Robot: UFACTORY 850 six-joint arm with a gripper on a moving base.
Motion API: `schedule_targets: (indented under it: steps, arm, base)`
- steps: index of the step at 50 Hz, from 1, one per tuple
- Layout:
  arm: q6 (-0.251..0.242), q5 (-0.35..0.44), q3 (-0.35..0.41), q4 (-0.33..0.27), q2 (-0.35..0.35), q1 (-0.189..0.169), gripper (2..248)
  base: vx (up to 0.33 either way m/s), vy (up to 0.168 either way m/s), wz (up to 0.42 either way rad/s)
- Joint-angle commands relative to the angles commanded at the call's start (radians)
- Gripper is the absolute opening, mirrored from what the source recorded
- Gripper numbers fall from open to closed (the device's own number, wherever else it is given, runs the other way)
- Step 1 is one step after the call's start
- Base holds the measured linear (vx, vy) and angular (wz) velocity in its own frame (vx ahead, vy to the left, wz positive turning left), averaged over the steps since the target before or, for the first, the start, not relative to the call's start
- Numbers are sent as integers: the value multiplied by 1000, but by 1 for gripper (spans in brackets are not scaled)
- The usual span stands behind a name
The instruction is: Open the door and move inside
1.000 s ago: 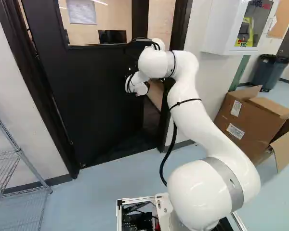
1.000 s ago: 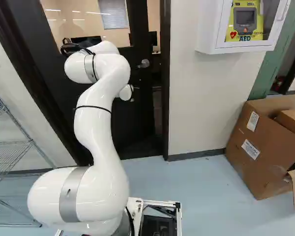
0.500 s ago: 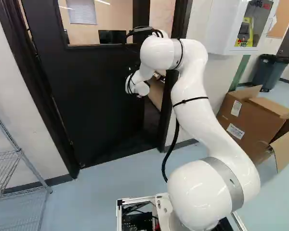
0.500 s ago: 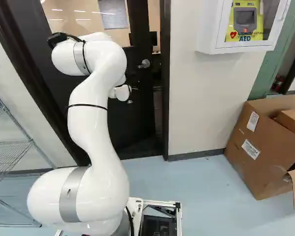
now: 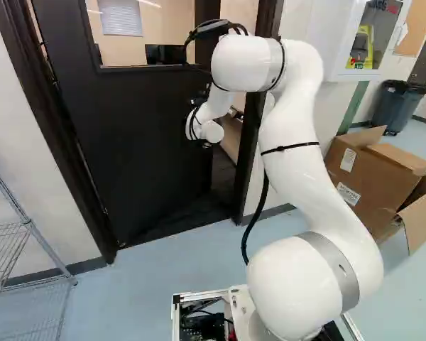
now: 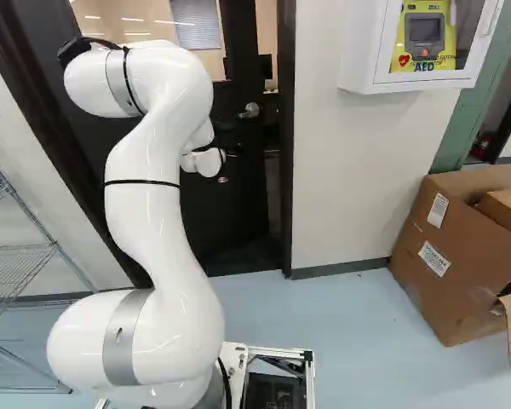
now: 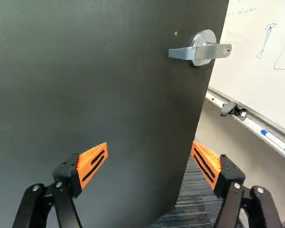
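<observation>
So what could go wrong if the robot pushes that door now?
The open jaws straddle the edge of the door in the wrist view, so one might snag on it or slip into the gap. Nothing grips the handle, so the door could swing back. The gap looks narrow too, so driving in now might mean bumping the door frame.

Partly hidden or cut off: door, lever handle and pincer.
In the left base view, the lever handle [image 7: 211, 50] is hidden by the arm [image 5: 291, 153], and the door [image 5: 142, 142] is cut off above. The tips of the pincer [image 7: 149, 145] cannot be made out in either base view. In the wrist view, the whiteboard [image 7: 261, 38] is cut off and the dark object [image 7: 234, 110] on its ledge cannot be identified. The cardboard box [image 6: 451, 247] and wire rack [image 6: 17, 264] are cropped in the right base view.
</observation>
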State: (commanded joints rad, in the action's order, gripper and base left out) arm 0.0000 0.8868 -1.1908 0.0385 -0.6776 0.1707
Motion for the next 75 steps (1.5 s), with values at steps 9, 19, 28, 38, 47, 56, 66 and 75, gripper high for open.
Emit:
schedule_targets:
  steps: [9,19,28,38,47,56,66,75]
  arm:
    - [0,0,60,0,44,-2,247]
    - [0,0,125,0,92,-5,247]
    - [0,0,182,0,134,-9,247]
    - [0,0,244,0,182,-14,247]
    - [0,0,298,0,224,-18,247]
    - [0,0,352,0,266,-23,247]
    - [0,0,410,0,313,-27,247]
    - [0,0,462,0,355,-31,247]
  base:
    - [0,0,0]
    - [0,0,0]
    - [0,0,0]
    - [0,0,0]
    - [0,0,0]
    - [0,0,0]
    - [0,0,0]
    - [0,0,0]
